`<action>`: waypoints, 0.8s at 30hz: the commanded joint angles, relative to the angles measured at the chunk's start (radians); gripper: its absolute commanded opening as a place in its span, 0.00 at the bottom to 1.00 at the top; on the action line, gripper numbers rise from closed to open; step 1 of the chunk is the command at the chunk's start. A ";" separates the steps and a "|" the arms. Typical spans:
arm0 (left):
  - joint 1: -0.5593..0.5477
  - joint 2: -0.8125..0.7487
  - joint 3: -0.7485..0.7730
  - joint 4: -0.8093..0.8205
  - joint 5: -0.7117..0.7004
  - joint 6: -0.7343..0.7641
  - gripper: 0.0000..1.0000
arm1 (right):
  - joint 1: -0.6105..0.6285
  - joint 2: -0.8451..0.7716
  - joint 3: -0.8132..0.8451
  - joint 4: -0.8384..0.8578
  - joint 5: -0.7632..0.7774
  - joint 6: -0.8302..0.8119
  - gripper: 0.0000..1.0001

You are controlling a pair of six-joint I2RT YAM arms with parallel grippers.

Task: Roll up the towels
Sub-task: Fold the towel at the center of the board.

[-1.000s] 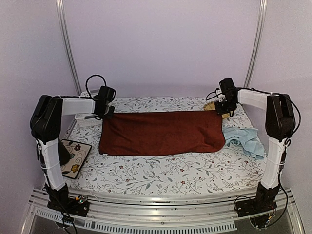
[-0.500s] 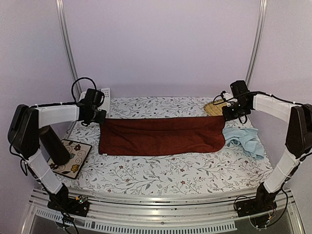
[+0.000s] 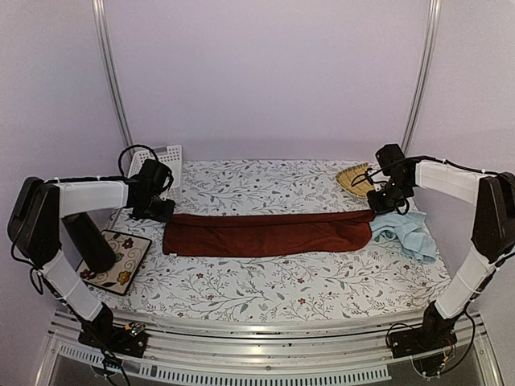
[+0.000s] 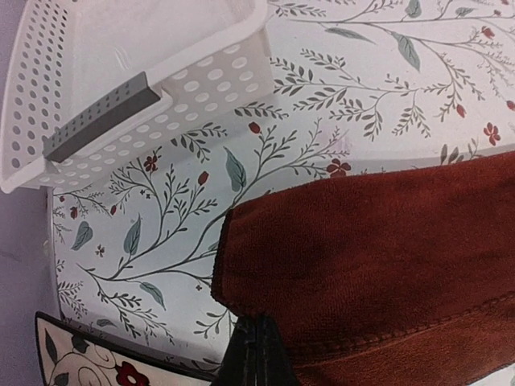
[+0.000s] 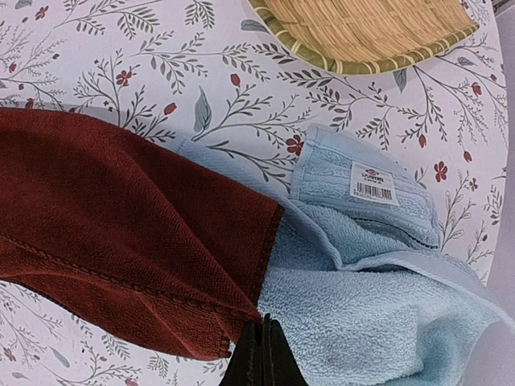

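The dark rust-red towel (image 3: 269,233) lies across the middle of the table as a long narrow folded band. My left gripper (image 3: 163,211) is shut on its far left corner, and in the left wrist view the closed fingertips (image 4: 259,326) pinch the red towel (image 4: 378,257) at its hem. My right gripper (image 3: 378,206) is shut on the far right corner. The right wrist view has that gripper (image 5: 264,323) pinching the red towel (image 5: 121,217) right over the crumpled light blue towel (image 5: 378,322). The blue towel (image 3: 408,233) lies bunched at the red towel's right end.
A white perforated basket (image 3: 166,158) stands at the back left, close to the left gripper (image 4: 259,326). A yellow woven bamboo mat (image 3: 354,178) lies at the back right. A flower-patterned tile (image 3: 113,261) lies on the left beside the left arm's dark link (image 3: 84,240).
Both grippers have come toward the near side with the red towel's far edge. The towel now shows as a much narrower band than a second ago.
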 commanded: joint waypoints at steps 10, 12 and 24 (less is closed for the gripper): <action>-0.021 -0.134 -0.046 -0.148 0.178 -0.049 0.00 | 0.001 -0.139 -0.091 -0.098 0.064 0.066 0.02; -0.023 -0.148 -0.063 -0.155 0.206 -0.047 0.00 | 0.002 -0.156 -0.101 -0.097 0.057 0.065 0.02; -0.059 -0.087 -0.077 -0.200 0.211 -0.051 0.00 | 0.087 -0.131 -0.147 -0.102 0.030 0.058 0.02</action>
